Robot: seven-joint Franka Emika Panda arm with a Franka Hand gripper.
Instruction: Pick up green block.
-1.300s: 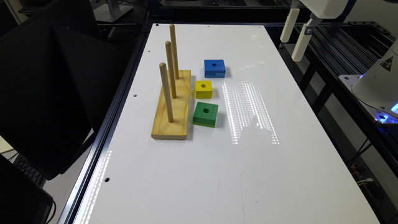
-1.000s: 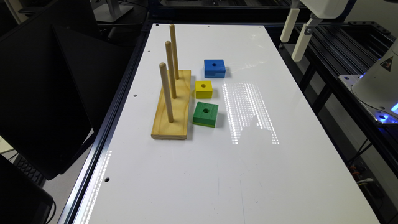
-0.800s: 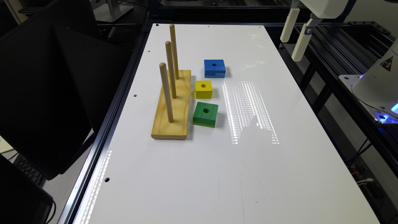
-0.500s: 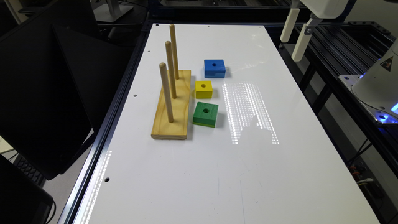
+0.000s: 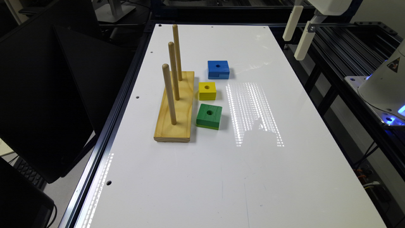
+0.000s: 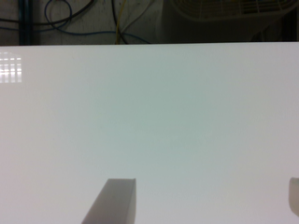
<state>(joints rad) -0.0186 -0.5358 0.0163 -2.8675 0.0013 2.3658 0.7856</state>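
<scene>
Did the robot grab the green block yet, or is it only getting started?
It is only getting started. Nothing looks done: the green block lies flat on the white table, beside the wooden peg board. In hand: the claw hangs open and empty by the table's far corner, well away from the block. Left to do: move over the block, come down, close on it and lift.

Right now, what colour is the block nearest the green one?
Yellow, between the green block and the blue one; exterior view shows it best.
</scene>
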